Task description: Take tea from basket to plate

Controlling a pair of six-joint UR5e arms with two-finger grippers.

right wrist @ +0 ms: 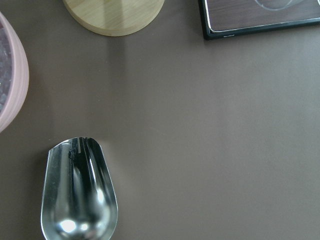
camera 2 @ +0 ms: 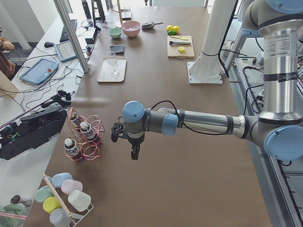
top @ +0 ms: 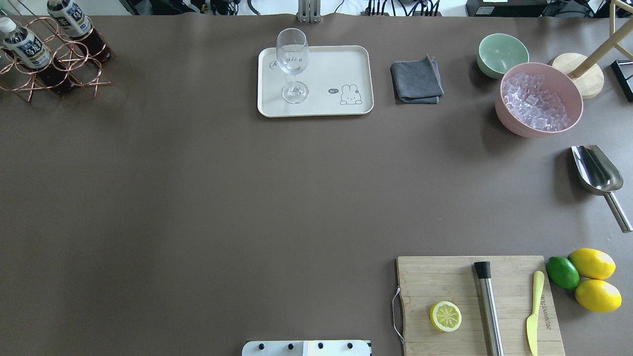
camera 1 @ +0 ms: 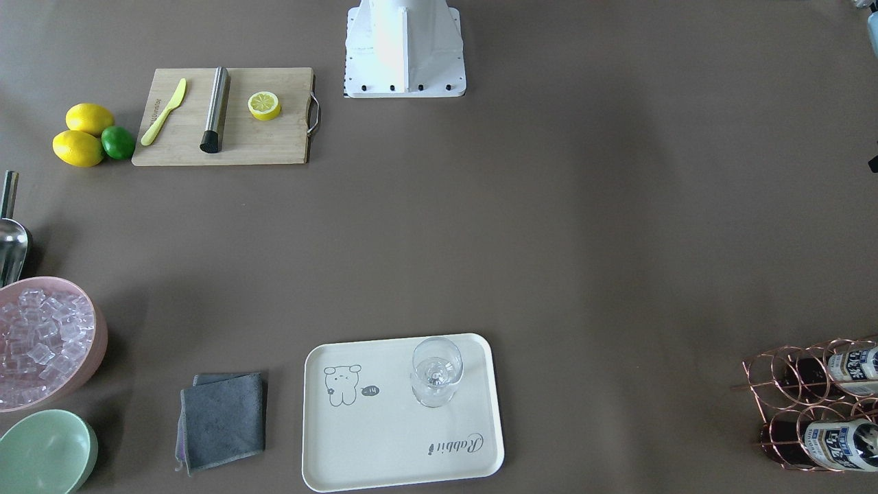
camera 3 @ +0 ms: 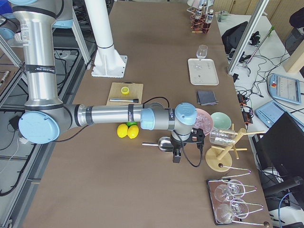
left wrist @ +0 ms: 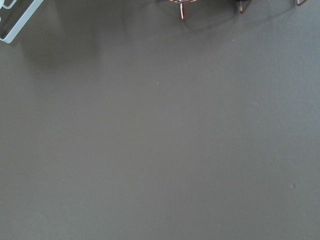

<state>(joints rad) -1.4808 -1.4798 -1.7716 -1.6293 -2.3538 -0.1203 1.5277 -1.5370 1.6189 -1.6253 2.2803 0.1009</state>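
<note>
Holding three tea bottles (camera 2: 85, 130), one basket (top: 69, 52), one glass (top: 293, 49) on one plate (top: 336, 64), left pincer (camera 2: 135, 155), right pincer (camera 3: 176, 157), gap not discernible

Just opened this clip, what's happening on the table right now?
Nothing is being handled yet. The tea bottles all sit in the wire basket, and the plate holds only a glass. The left gripper hangs over bare table beside the basket; the right gripper hangs by the metal scoop at the other end. Whether either is open cannot be told.
</note>
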